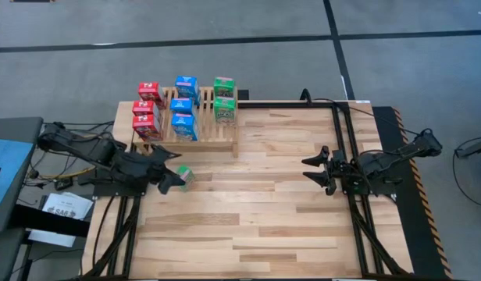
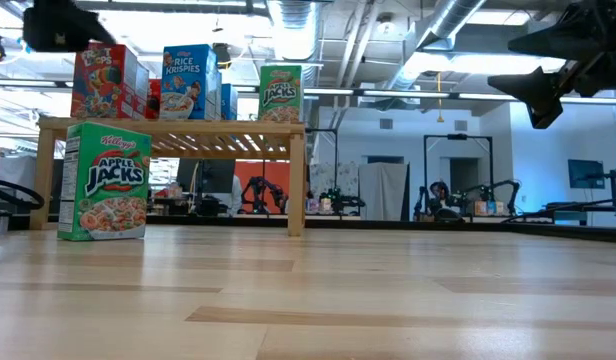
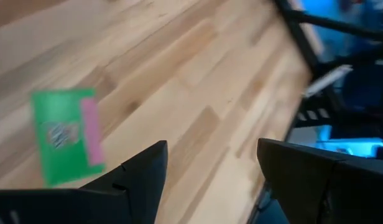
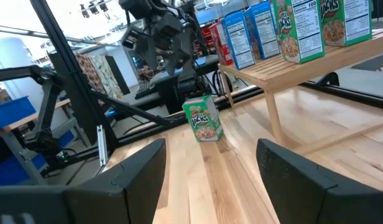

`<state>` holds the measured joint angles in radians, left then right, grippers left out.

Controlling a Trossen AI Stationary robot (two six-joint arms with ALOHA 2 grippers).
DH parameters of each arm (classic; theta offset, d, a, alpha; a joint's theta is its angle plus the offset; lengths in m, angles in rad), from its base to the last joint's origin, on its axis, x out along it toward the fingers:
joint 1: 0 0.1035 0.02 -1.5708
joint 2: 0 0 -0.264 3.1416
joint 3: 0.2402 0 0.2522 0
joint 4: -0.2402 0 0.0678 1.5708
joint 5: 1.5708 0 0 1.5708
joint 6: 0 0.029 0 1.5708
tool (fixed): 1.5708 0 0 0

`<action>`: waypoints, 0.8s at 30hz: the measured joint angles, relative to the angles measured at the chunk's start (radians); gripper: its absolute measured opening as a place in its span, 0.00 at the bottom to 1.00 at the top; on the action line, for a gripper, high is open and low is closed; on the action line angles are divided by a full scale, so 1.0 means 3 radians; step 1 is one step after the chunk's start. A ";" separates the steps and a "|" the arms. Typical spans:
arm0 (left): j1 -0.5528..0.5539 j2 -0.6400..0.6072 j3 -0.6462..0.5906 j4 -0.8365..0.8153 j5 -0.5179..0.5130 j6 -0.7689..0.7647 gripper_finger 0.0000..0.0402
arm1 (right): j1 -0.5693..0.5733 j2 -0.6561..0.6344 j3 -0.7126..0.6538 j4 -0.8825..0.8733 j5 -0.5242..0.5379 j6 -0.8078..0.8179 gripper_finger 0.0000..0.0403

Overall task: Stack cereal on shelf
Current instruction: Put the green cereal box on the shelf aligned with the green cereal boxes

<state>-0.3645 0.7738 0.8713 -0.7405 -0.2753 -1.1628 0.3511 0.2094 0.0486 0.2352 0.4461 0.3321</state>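
1. The left gripper [image 1: 176, 176] hangs above the table at the left centre of the overhead picture, its two dark fingers apart and holding nothing.
2. Just right of its fingertips in that picture, one green cereal box [image 1: 186, 176] stands upright on the bare planks. In the table-level picture this box [image 2: 105, 181] fills the left side, its printed front facing the camera.
3. The right gripper [image 1: 317, 171] hovers at the right centre of the overhead picture, fingers apart and empty, well away from any box.
4. The wooden shelf [image 1: 225, 131] sits at the upper centre of the overhead picture, near the table's far edge.
5. On the shelf stand three red boxes [image 1: 149, 111] at left, three blue boxes [image 1: 183, 108] in the middle, and two green boxes [image 1: 224, 99] at right.
6. The plank table [image 1: 264, 218] fills the lower half of the overhead picture.
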 joint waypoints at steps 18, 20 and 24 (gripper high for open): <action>0.0003 0.0387 0.0031 -0.0711 -0.0297 -0.0684 0.57 | 0.0000 -0.0001 0.0000 -0.0008 0.0000 0.0000 0.69; 0.0003 0.0418 0.0030 -0.0707 -0.0332 -0.0722 0.57 | 0.0000 0.0001 0.0000 -0.0019 -0.0001 0.0000 0.69; 0.0005 0.0470 0.0031 -0.0738 -0.0352 -0.0731 0.57 | 0.0000 0.0001 0.0001 -0.0072 -0.0001 0.0000 0.69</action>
<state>-0.3630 0.9148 0.8806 -0.9618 -0.3810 -1.3820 0.3512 0.2096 0.0490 0.2134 0.4458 0.3321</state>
